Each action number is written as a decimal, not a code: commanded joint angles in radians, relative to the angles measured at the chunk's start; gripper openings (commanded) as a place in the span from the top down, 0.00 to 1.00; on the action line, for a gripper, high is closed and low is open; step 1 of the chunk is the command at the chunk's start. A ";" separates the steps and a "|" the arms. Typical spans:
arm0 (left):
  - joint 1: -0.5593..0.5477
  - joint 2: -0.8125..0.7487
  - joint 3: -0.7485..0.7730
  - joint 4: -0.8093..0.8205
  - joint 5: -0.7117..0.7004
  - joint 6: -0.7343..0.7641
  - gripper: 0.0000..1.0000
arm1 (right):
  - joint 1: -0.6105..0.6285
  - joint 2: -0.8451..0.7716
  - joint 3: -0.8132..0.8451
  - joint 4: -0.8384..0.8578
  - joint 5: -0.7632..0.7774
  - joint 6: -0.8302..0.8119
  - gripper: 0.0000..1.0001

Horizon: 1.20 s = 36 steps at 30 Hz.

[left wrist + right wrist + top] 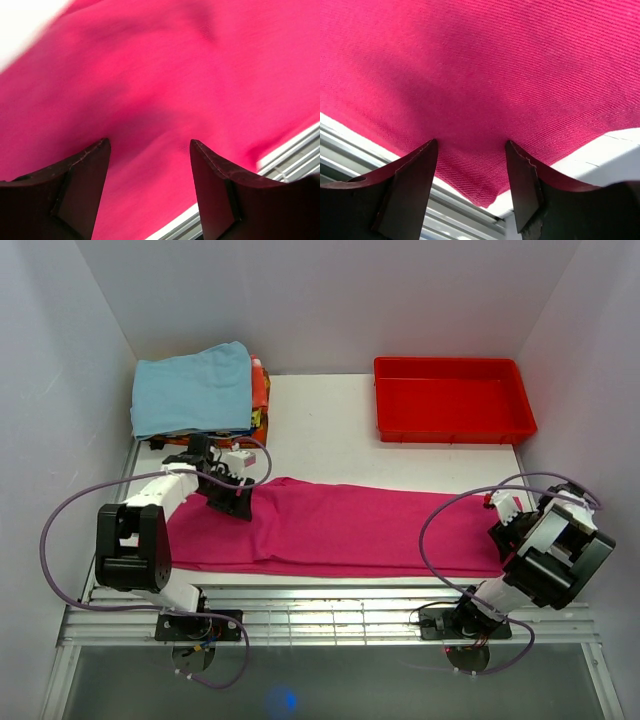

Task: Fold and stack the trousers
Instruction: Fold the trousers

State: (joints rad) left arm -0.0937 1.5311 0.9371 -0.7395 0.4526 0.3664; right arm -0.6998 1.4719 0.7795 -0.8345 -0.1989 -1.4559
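Note:
The magenta-pink trousers [340,528] lie flat in a long band across the near half of the table. My left gripper [232,498] hovers over their left part, near the far edge of the cloth. In the left wrist view that gripper [149,145] stands open, with smooth pink cloth [165,75] under the gap and nothing pinched. My right gripper [505,530] is at the trousers' right end. In the right wrist view it [470,145] is open too, and a corner of the trousers [485,197] lies loose between its fingers, close to the table's near edge.
A folded light blue cloth [195,388] tops a pile of other clothes at the back left. A red plastic tray [452,398] stands at the back right. Metal rails [330,615] run along the near edge. White walls close in on three sides.

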 commanded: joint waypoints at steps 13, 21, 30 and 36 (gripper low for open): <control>0.206 -0.124 0.009 -0.221 0.156 0.392 0.29 | 0.189 -0.134 0.201 -0.167 -0.341 -0.026 0.49; 0.291 0.026 0.089 -0.190 0.281 0.178 0.29 | 1.060 -0.340 0.133 0.254 -0.311 0.619 0.57; 0.339 0.069 0.074 -0.176 0.258 0.152 0.25 | 1.471 -0.112 0.164 0.449 -0.241 0.816 0.52; 0.354 0.087 0.052 -0.152 0.248 0.138 0.21 | 1.753 0.022 0.204 0.555 -0.074 0.868 0.55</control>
State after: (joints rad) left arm 0.2523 1.6131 0.9966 -0.9173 0.6746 0.5148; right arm 0.9691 1.4540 0.9386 -0.3759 -0.3660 -0.6544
